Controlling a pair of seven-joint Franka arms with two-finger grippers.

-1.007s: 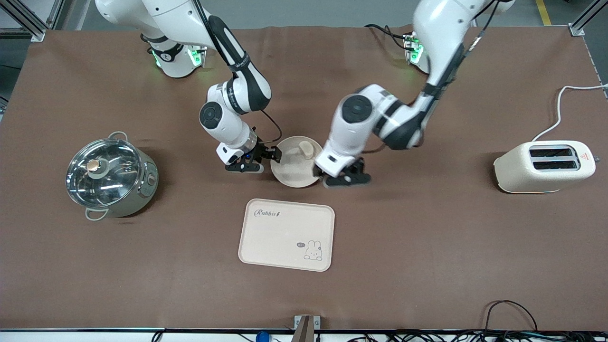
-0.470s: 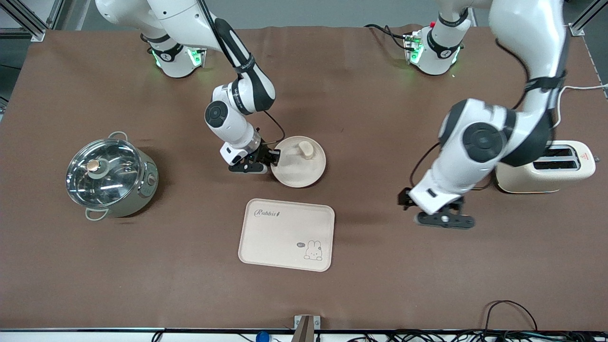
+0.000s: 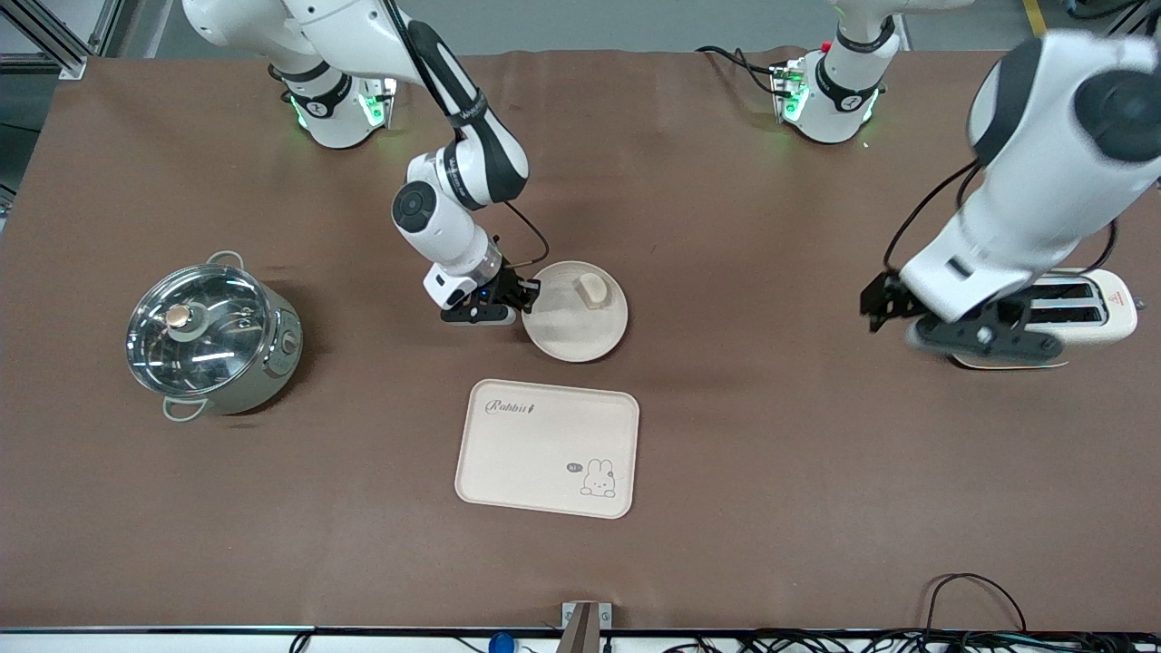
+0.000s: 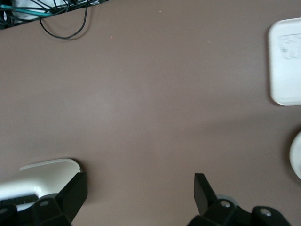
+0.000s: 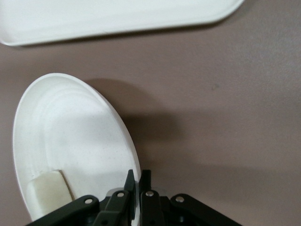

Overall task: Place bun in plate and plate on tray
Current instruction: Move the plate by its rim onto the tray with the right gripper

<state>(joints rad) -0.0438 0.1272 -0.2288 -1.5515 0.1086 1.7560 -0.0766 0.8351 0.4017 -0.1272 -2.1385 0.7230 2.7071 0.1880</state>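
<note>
bun [image 3: 594, 290] lies inside the plate [image 3: 574, 326], toward the rim farther from the front camera; first half of the task looks done. plate is tilted, its gripped edge raised off the desk [image 3: 771, 472], apart from the tray [image 3: 547, 447], which lies nearer the front camera.

right gripper [image 3: 523, 297] is low at the plate's edge on the right arm's side. in the right wrist view its fingers [image 5: 128, 181] are pinched almost together with the thin rim between them, so i read it as a grasp on the plate [image 5: 70, 141]; bun [image 5: 47, 193] sits well clear of the pinch.

step in hand, as i judge it: carry plate to tray. a one-sided rim grip will let the plate sag on its free side, so lift only enough to clear the tray's lip, keep it level, move slowly so the bun does not slide off, then lower flat inside the tray border before letting go.

left gripper [image 3: 984, 326] hangs over the toaster [image 3: 1088, 313] at the left arm's end, fingers [image 4: 204, 190] spread wide, holding nothing; that arm is moving.
</note>
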